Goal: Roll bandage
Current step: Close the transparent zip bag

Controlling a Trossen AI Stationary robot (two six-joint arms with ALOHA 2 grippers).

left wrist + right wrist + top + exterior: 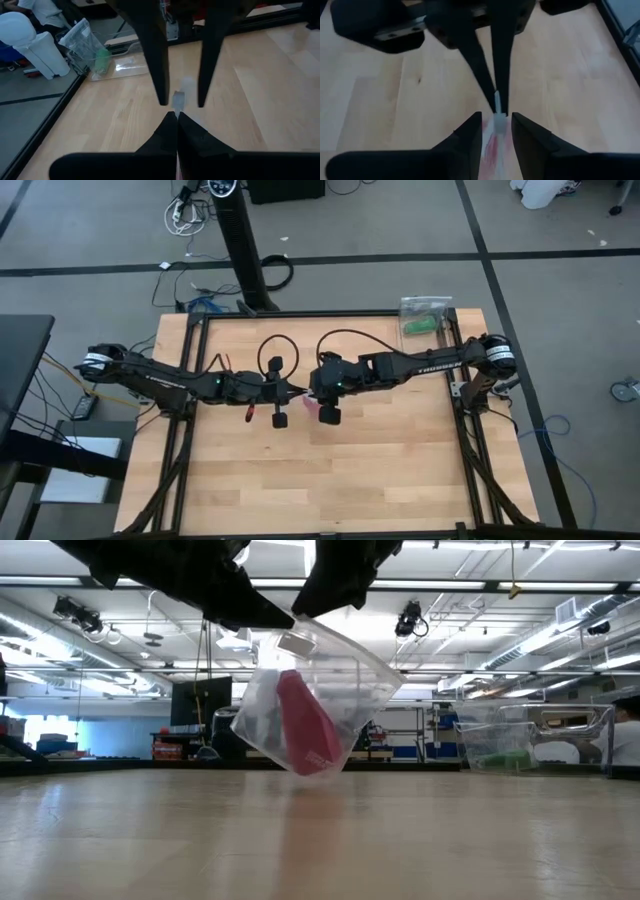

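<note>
A clear plastic bag (320,690) hangs above the middle of the table, and the magenta-pink bandage (305,725) lies rolled inside it. My left gripper (177,120) reaches in from the table's left and is shut on the bag's top edge. My right gripper (496,131) comes from the table's right, slanting down, and is open. Its two fingers stand on either side of that same edge (497,114), with a gap on each side. In the high view both grippers meet at mid-table, the left gripper (299,391) tip to tip with the right gripper (314,396). My left gripper pinches the bag's top edge (178,99) between its two fingers, at their free ends. The fingers come nearly level from the table's left. The bag hangs tilted below them, clear of the table, with the bandage in its lower part.
A second clear bag holding a green roll (424,321) lies at the table's far right corner. Black frame rails (190,370) run along the table's sides. People show beyond the table: one in the left wrist view (40,10), another at the right edge of the low view (625,735).
</note>
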